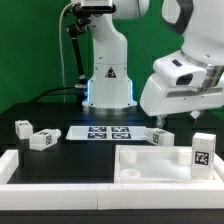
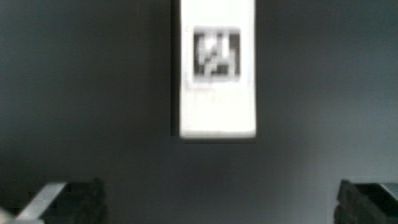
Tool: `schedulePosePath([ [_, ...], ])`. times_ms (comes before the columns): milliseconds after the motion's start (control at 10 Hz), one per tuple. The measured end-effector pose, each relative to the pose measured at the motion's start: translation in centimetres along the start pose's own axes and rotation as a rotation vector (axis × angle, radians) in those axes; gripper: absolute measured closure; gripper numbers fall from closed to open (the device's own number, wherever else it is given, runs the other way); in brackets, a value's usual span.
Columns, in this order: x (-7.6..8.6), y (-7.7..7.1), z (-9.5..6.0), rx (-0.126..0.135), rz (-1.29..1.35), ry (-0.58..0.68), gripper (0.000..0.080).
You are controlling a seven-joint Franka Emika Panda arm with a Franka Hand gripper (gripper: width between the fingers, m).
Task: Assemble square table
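Wrist view shows one white leg (image 2: 219, 70) lying on the dark table (image 2: 89, 100). It has a black-and-white tag on it. The picture is blurry. The claw (image 2: 210, 205) is wide open and holds nothing. Its two fingertips (image 2: 50, 202) stand far apart. The leg lies in line with the gap between them and touches neither one.

In the exterior view, the big white arm (image 1: 185, 85) hangs over the table (image 1: 80, 150) on the exterior view's right. The claw's fingertips show below its white body.

The top (image 1: 140, 170) lies flat at the front, on the exterior view's right, with its rim up. An upright leg (image 1: 203, 152) stands at its right end, with its tag facing the camera. I cannot tell if it stands inside the rim. A lying leg (image 1: 162, 137) rests on the table just behind the top, under the arm.

Two more legs sit close together on the exterior view's left: a far leg (image 1: 22, 127) and a near leg (image 1: 40, 140).

The marker board (image 1: 108, 132) lies flat in the middle, in front of the arm's base (image 1: 108, 85). A low white rail (image 1: 50, 187) runs along the front.
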State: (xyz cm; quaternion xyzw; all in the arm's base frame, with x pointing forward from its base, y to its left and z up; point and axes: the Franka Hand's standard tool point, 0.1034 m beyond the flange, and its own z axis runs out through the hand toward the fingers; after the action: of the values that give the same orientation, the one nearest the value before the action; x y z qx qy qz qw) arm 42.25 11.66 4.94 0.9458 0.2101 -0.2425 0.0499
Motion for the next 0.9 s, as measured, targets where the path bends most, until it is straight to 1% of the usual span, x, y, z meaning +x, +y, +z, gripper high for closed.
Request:
schedulePosePath([
  [300,-0.1,0.0,0.3,0.015,0.002,-0.219,0.0151],
  [500,0.1,-0.6,1.3,0.017,0.021,-0.383,0.0151],
  [600,0.6,-0.5,1.7,0.017,0.02,-0.426,0.0151],
  [700,0.9,-0.4,1.6,0.017,0.022,-0.413,0.0151],
  [900,0.8,-0.3,2.0,0.019,0.024,-0.413,0.0151],
])
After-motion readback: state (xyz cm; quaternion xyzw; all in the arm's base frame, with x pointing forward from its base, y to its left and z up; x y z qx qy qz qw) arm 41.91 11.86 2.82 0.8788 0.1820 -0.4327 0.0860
